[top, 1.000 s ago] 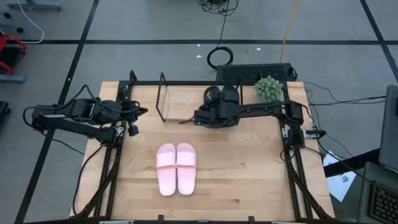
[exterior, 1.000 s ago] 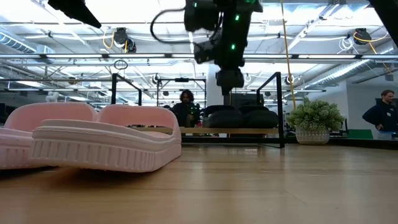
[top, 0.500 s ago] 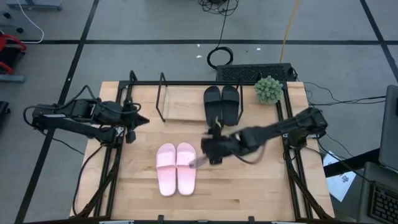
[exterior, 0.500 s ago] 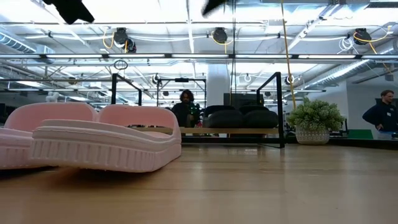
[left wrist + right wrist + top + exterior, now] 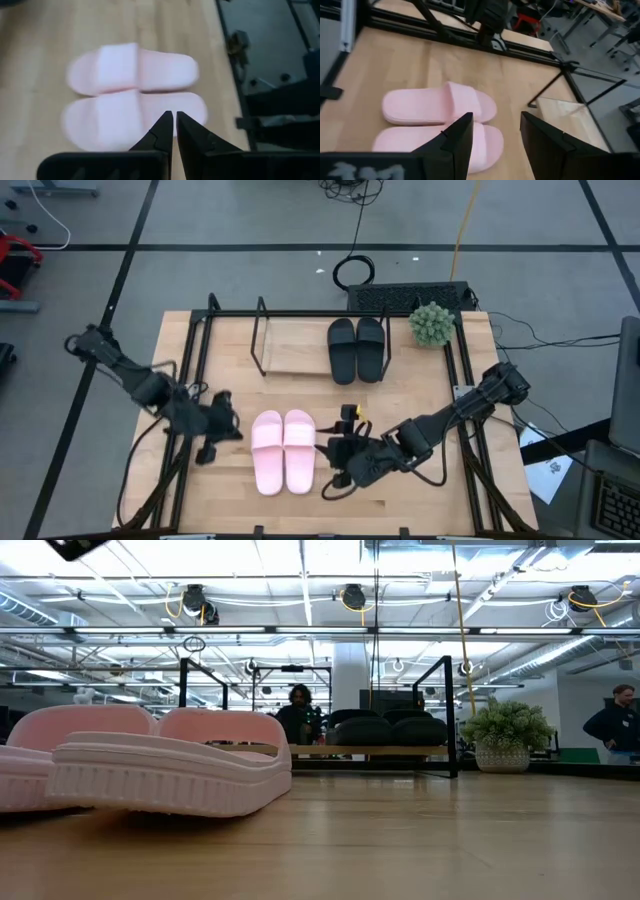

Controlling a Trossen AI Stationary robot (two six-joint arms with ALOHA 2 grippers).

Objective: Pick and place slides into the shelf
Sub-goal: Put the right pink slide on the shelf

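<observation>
Black slides (image 5: 357, 348) sit on the shelf (image 5: 300, 352), so the pink pair (image 5: 284, 450) mid-table is up: the right gripper (image 5: 340, 461), fingers spread, flanks it opposite the pinched-shut left gripper (image 5: 228, 425) (which must open), and should close on the right-hand slide.

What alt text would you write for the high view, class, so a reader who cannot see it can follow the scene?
Seen from above, the pink slides lie side by side on the wooden table, the left gripper shut on one side, the right gripper open on the other. The black slides sit on the shelf beside a small potted plant.
</observation>
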